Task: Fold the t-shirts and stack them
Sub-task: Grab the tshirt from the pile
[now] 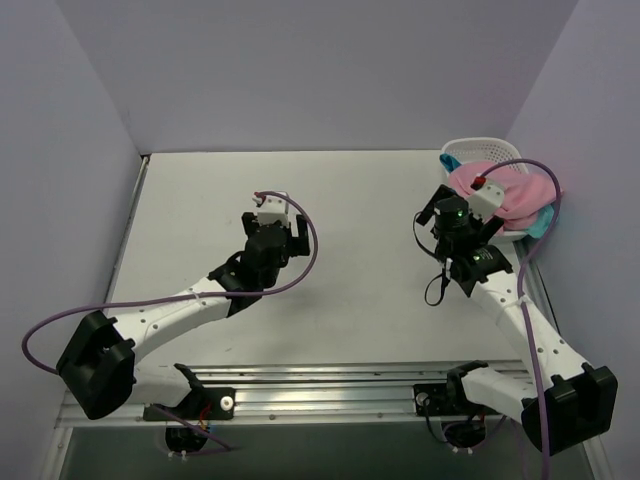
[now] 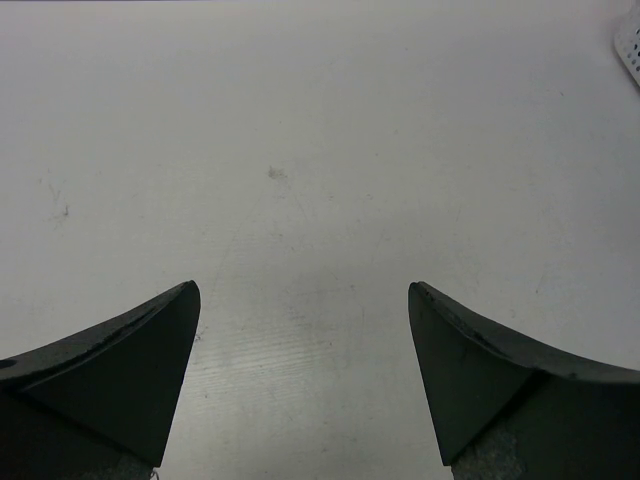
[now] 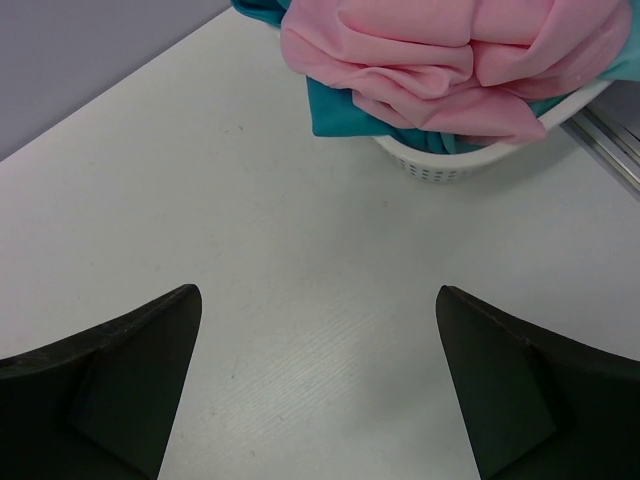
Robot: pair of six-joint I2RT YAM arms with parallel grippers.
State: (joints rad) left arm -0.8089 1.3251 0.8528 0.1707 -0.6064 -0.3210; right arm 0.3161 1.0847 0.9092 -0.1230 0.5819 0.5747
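Top external view: the pale worktop (image 1: 340, 200) fills the frame, and at its far right corner sits a white lattice basket (image 1: 460, 152). None of the laundry has left it yet. A crumpled pink t-shirt (image 1: 515, 190) is heaped on top, and the teal t-shirts (image 1: 538, 226) are bunched beneath, spilling over the rim on the right side.

The heap has no clear long axis, since it is a rumpled mound rather than a laid-out garment. No collar or hem can be picked out.

The relation that matters for the coming move is this one: seen from the right wrist, the basket lies ahead and to the right of the right gripper (image 3: 320, 289), with a stretch of worktop between them and nothing touching. That gripper is by far the nearer of the two. It is spread wide and holds nothing.

The left gripper (image 2: 302, 287) hovers over mid-worktop, well apart from the basket. Its fingers are also spread wide and empty, and only a sliver of the basket shows at the edge of its view.

My judgement is that the first step is a reach by the right side into the pink folds — pinching one layer only, so the teal underneath does not come out with it
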